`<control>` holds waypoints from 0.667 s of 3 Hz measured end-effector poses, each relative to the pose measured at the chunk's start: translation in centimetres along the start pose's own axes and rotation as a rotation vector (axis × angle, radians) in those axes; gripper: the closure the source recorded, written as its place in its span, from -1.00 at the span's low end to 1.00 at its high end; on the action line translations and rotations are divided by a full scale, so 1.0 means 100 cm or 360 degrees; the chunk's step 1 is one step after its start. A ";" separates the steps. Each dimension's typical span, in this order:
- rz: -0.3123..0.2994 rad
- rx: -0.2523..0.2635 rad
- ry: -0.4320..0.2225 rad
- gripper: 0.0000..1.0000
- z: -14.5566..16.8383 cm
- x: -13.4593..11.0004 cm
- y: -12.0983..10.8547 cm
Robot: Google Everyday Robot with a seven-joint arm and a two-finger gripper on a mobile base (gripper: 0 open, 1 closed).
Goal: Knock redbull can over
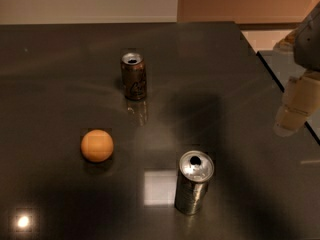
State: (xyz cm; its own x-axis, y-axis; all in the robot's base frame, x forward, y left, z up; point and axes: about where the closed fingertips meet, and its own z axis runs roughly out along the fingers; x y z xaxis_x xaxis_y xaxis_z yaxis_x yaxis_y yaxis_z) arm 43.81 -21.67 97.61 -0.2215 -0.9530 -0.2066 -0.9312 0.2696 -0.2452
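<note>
The redbull can [193, 183] is a slim silvery-grey can with a shiny top and a dark drinking hole. It stands upright on the dark table [60, 74], near the front, right of centre. My gripper [292, 109] hangs at the right edge of the view, above the table's right side. It is well to the right of the can and a little farther back, not touching it.
A brown-copper can [134, 76] with a dark logo stands upright farther back, left of centre. An orange ball [97, 145] lies at the left of the redbull can. The table's right edge [280, 84] runs diagonally near the gripper.
</note>
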 end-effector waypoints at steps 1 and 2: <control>0.0000 0.0001 0.0000 -1.00 0.000 0.000 0.000; 0.0000 -0.0006 -0.0028 -1.00 -0.001 0.000 0.000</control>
State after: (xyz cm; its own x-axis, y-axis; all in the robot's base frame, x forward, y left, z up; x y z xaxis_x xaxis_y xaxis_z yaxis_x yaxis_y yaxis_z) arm 43.83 -21.65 97.73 -0.2163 -0.9505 -0.2232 -0.9324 0.2689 -0.2415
